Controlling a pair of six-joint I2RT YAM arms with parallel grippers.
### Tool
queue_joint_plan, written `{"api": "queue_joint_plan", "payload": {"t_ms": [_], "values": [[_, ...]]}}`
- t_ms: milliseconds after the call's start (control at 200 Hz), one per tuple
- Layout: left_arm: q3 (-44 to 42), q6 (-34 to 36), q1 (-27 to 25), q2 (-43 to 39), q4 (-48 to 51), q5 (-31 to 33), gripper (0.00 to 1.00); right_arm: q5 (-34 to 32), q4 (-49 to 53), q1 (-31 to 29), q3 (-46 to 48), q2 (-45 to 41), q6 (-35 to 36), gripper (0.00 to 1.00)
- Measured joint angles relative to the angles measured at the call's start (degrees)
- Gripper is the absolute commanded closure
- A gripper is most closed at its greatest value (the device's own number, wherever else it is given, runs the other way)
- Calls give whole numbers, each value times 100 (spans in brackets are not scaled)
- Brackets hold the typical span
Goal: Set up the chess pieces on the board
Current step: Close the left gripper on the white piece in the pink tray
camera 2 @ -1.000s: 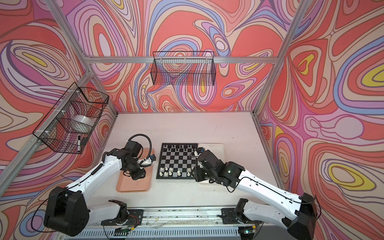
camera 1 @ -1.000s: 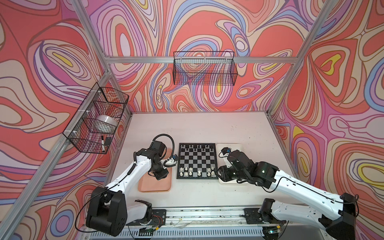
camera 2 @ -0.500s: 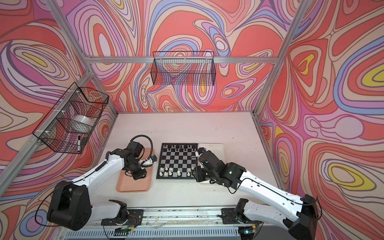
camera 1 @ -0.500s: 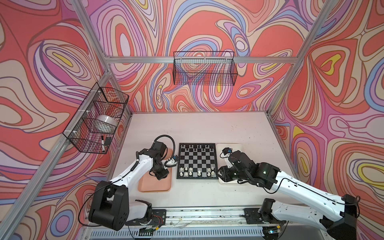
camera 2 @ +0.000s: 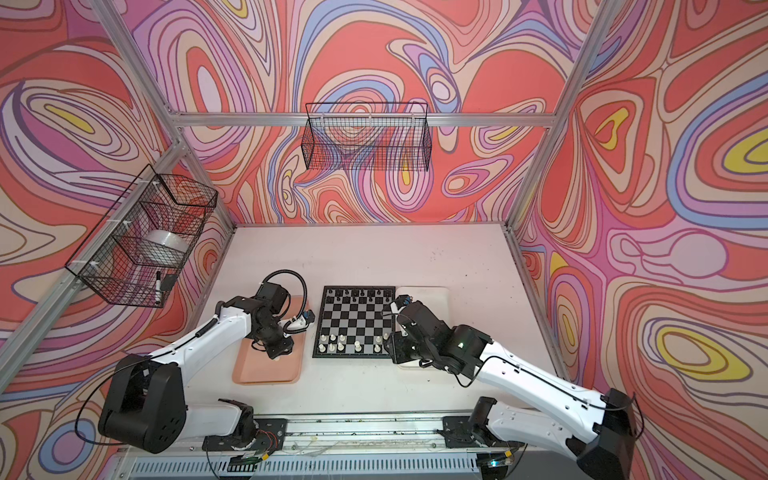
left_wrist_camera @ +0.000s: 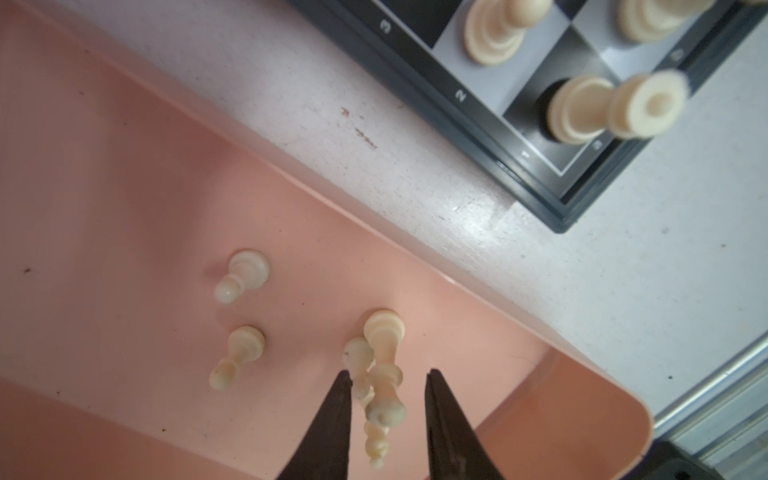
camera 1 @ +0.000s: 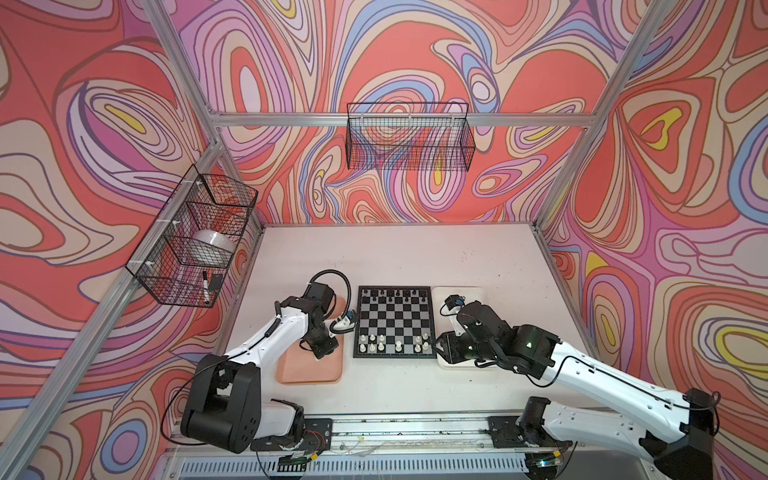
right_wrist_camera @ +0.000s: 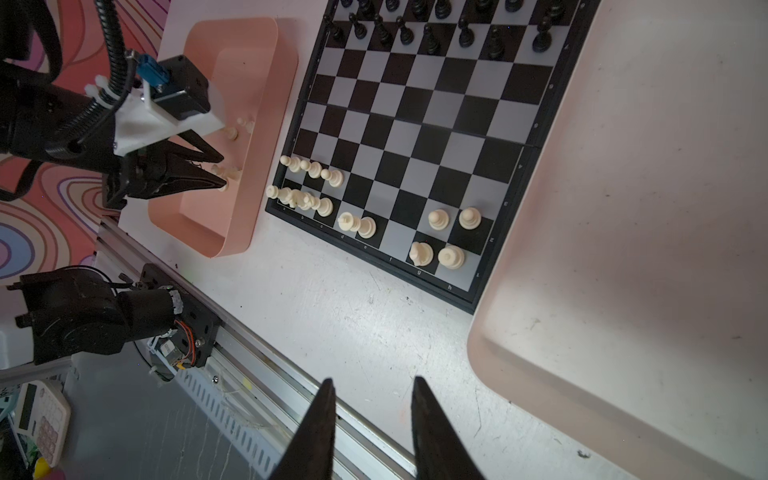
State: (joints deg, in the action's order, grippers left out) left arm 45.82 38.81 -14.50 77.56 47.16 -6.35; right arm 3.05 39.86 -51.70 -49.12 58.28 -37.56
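My left gripper (left_wrist_camera: 387, 371) is down in the pink tray (left_wrist_camera: 124, 199), jaws partly open either side of a tall cream piece (left_wrist_camera: 384, 353) and a smaller one (left_wrist_camera: 358, 353) right beside it, nothing pinched yet. The board (camera 1: 394, 320) sits between the two trays: black pieces (right_wrist_camera: 432, 37) along its far rows, cream pieces (right_wrist_camera: 451, 257) part-filling the near rows. My right gripper (right_wrist_camera: 372, 378) hangs by the board's near corner beside the white tray (right_wrist_camera: 644, 208) — jaws apart, empty
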Motion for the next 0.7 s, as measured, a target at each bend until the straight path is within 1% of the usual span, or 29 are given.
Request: {"api": "queue_joint_plan", "payload": {"t_ms": [100,170,356,696], "values": [[0,0,0,0,0,9,70,-9,-2,-2,0,0,2,69],[0,0,0,0,2,15,73,-11,-2,-2,0,0,2,69],[0,4,0,2,17,13,70,-13,-2,0,4,0,2,69],[2,20,0,59,17,15,73,-26,-2,-2,33,0,2,69]]}}
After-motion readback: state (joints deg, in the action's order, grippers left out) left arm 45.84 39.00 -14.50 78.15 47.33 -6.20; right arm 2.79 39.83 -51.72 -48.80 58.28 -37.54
